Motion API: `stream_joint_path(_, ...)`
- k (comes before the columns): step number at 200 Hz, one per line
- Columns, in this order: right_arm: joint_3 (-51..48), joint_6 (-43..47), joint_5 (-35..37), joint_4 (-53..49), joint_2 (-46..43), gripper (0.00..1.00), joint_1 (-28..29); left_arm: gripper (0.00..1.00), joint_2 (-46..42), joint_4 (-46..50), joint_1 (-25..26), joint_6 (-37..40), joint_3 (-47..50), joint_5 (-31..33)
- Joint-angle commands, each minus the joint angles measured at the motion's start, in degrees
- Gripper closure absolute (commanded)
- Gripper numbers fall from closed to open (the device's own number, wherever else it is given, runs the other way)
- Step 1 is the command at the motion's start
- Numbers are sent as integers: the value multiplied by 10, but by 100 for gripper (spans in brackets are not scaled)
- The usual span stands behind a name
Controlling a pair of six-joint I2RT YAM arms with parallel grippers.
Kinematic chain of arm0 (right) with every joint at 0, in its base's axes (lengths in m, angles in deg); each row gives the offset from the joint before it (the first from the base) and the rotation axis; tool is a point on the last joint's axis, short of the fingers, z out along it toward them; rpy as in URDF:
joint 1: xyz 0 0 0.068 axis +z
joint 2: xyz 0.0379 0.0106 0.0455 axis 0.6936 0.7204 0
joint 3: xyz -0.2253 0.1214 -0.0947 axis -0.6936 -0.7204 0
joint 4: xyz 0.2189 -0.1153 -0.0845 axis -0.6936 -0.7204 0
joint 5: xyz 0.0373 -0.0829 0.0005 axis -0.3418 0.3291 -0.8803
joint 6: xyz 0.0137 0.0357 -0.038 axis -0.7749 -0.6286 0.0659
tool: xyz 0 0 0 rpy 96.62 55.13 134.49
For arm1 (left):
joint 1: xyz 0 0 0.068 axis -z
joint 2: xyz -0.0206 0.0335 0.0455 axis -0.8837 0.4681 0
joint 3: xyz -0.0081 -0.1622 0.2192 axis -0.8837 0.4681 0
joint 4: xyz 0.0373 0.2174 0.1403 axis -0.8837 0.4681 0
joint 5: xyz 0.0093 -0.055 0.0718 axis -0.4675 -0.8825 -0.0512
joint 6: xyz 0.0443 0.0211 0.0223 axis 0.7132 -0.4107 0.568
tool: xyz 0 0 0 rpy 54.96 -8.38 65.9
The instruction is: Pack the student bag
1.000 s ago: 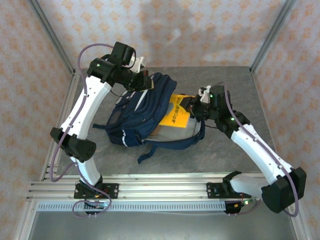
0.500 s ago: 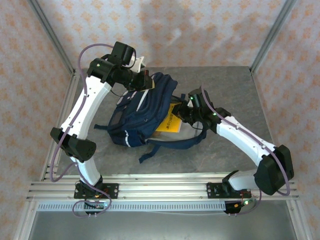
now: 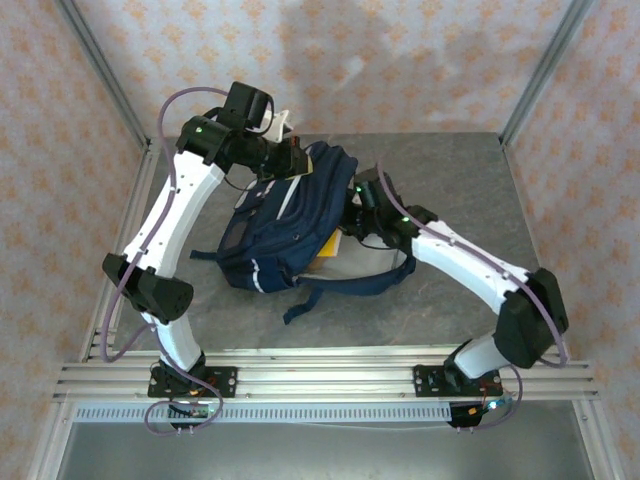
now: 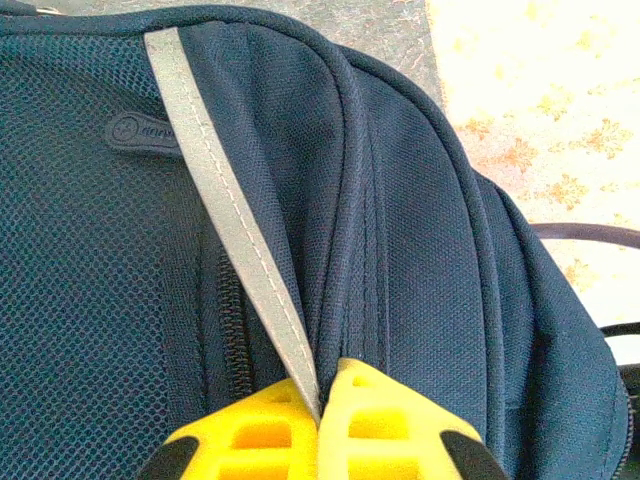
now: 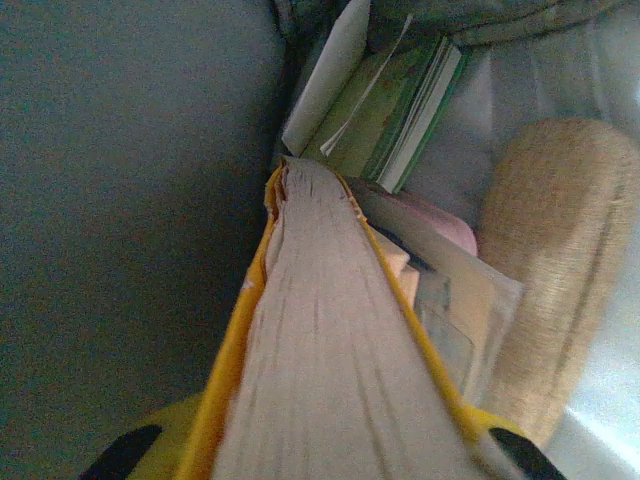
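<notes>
While the student bag (image 3: pixel 285 225) lies on its side on the grey counter (image 3: pixel 450 180), left of centre and toward the far edge, both arms are on it. Over at the far end of the bag, the left gripper (image 3: pixel 290 160) is pressed together on the fabric. In the left wrist view the yellow fingers (image 4: pixel 390 425) meet with no gap, and the left gripper (image 4: pixel 320 410) is pinching the grey reflective stripe (image 4: pixel 225 200) right where it runs down beside a zipper. Navy mesh spreads out to the left of that stripe, plain navy panels curve away to the right.

On the right side, the right gripper (image 3: pixel 352 215) sits at the bag's opening, clamped on a yellow book (image 3: pixel 330 245) that pokes out from under the navy flap. From the right wrist camera the right gripper (image 5: pixel 330 445) holds that book by its covers, page edges up, its far end inside the bag. Ahead of the book sit a green book (image 5: pixel 400 110) and a white sheet (image 5: pixel 325 75); a beige woven item (image 5: pixel 545 270) lies to the right. A shoulder strap (image 3: pixel 350 285) trails across the counter on the near side.
</notes>
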Motion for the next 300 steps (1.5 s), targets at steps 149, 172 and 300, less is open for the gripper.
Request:
stream_joint_path(149,-70,155,77,38,-124,34,7,100,-36,-108,10,-34,43,54)
stream_joint_path(172,-73,162,144,-90,-180,40,4,100,-36,-131,20,-37,76,78)
stream_joint_path(300,-178,183,163,-233,-395,75,3,87,261,-190,120,-123,-112,91)
